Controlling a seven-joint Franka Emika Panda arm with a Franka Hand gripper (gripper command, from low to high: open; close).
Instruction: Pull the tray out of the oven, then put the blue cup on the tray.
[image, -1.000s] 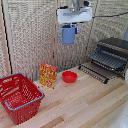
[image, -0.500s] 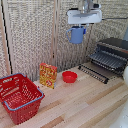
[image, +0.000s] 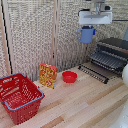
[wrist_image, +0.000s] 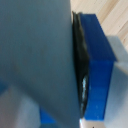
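Observation:
The blue cup (image: 87, 35) hangs in the air, high above the table, with my gripper (image: 89, 27) shut on its rim. It is just off the exterior view's left of the oven (image: 116, 49). The oven door (image: 94, 71) lies open, and the tray (image: 107, 60), a dark wire rack, sticks out over it. The cup is above and beside the tray and does not touch it. In the wrist view the cup's wall (wrist_image: 35, 55) fills most of the picture, pressed against a black pad (wrist_image: 83, 60) on a blue finger (wrist_image: 99, 60).
A small red bowl (image: 69, 76) sits on the wooden table (image: 85, 105) just off the exterior view's left of the oven door. An orange-yellow box (image: 48, 75) stands beside it. A red basket (image: 19, 97) is at the exterior view's left. A woven screen (image: 35, 35) closes the back.
My gripper has carried the blue cup steadily toward the exterior view's right, closer to the oven. Nothing else has moved.

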